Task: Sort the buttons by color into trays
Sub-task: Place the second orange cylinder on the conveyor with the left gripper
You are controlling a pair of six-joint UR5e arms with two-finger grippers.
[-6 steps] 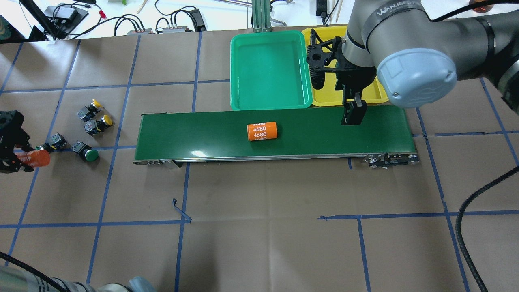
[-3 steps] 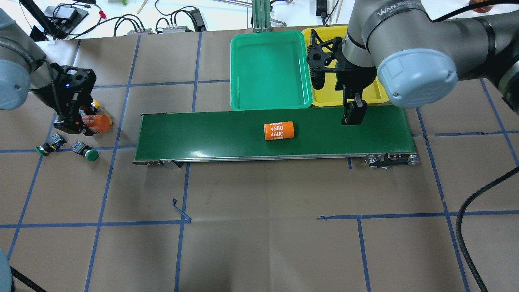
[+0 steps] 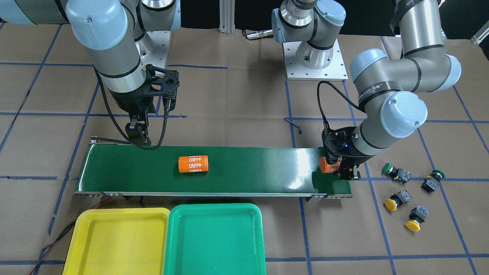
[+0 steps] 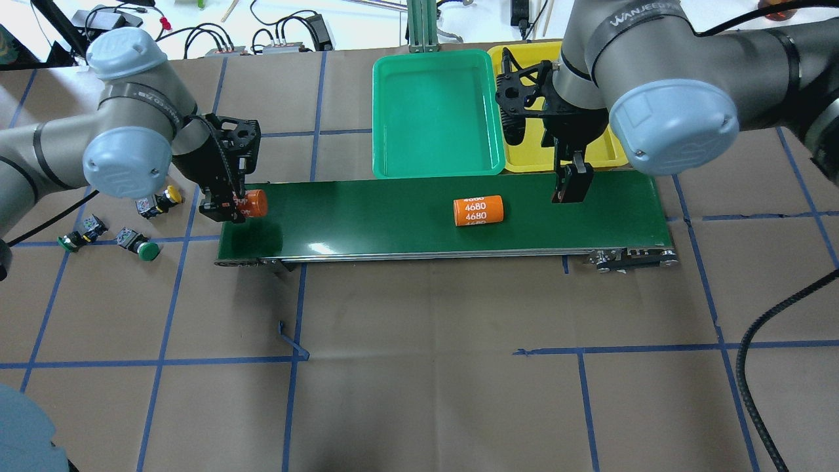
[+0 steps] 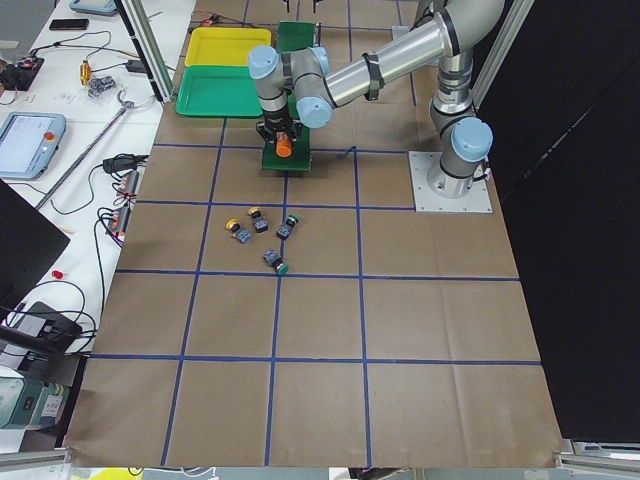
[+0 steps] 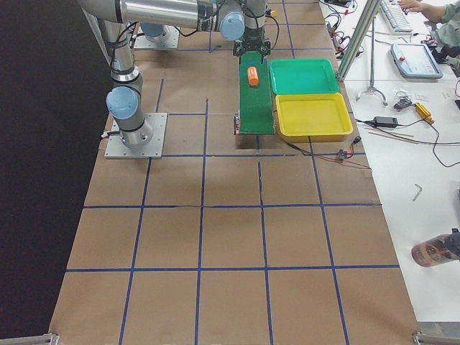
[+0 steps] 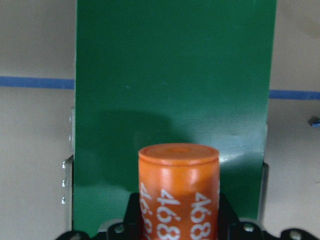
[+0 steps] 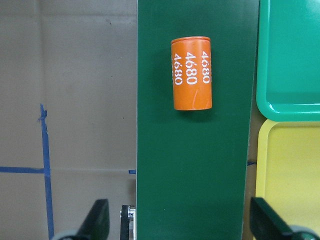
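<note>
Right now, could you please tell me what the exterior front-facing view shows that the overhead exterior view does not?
Only front-facing: one yellow button, which the left arm hides overhead, and that arm's base plate. Only overhead: cables beyond the table. Both: the left gripper holding an orange cylinder over the conveyor belt, a second cylinder lying on it, the right gripper, and the green tray.

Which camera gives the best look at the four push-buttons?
The exterior front-facing view: all four buttons lie unobstructed beside the conveyor belt. Overhead, the left arm hides one yellow button; exterior left shows them tiny; the remaining views show none.
</note>
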